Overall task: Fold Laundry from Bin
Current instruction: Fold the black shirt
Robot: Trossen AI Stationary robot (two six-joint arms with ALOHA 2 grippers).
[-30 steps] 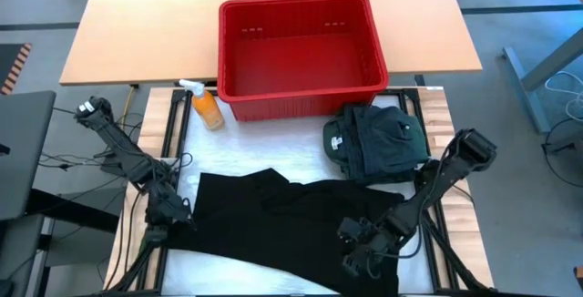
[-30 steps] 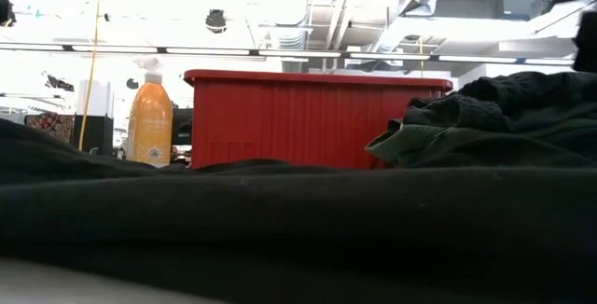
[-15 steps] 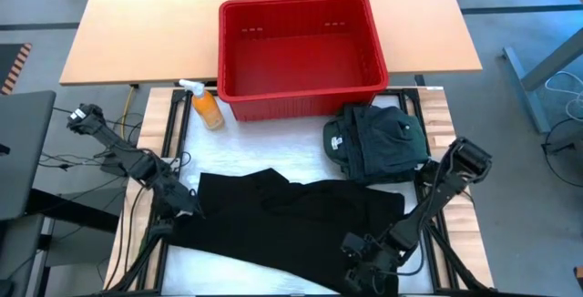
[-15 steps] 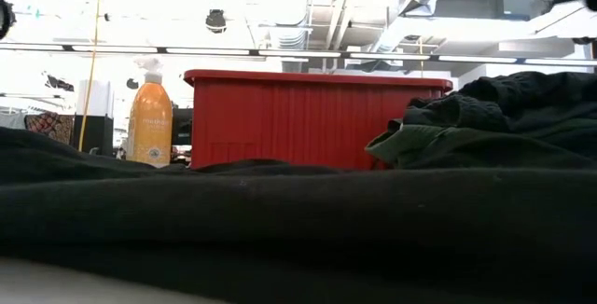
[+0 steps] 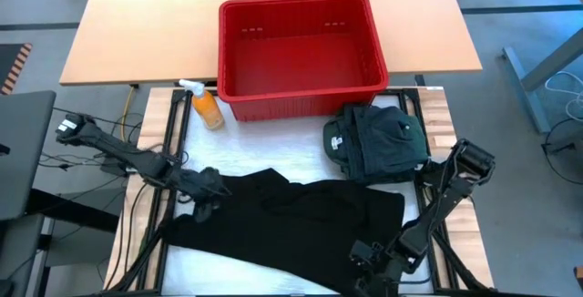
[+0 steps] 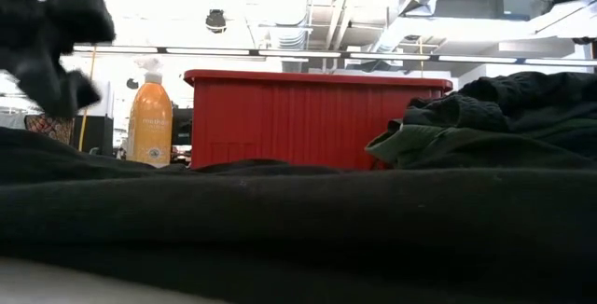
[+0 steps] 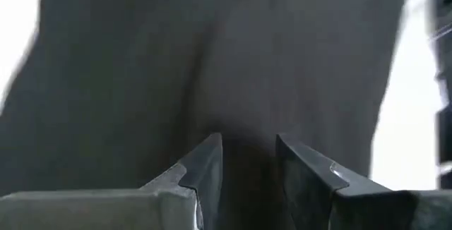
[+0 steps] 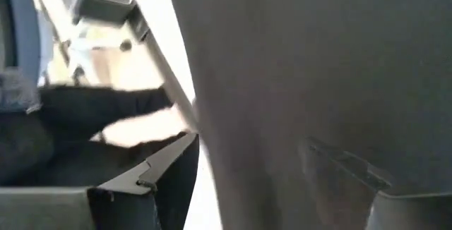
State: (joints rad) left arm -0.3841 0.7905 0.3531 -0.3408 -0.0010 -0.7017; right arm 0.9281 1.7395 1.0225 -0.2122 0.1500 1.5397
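The black garment (image 5: 291, 220) lay spread flat in front of the empty red bin (image 5: 301, 46), limp and light, best pinched at an edge. The left gripper (image 5: 208, 188) hung narrowly parted over its left corner; the right gripper (image 5: 373, 265) gaped wide at its front-right hem.

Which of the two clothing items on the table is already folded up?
The dark green bundle, sitting compact just in front of the red bin. The black garment lies spread flat across the table between the arms.

Big ribbed red plastic bin (image 5: 301, 53) at 12 o'clock, small orange spray bottle (image 5: 207, 107) beside it, flat black cloth garment (image 5: 291, 229) at 6, dark green-and-black folded pile (image 5: 375, 142) at 3.
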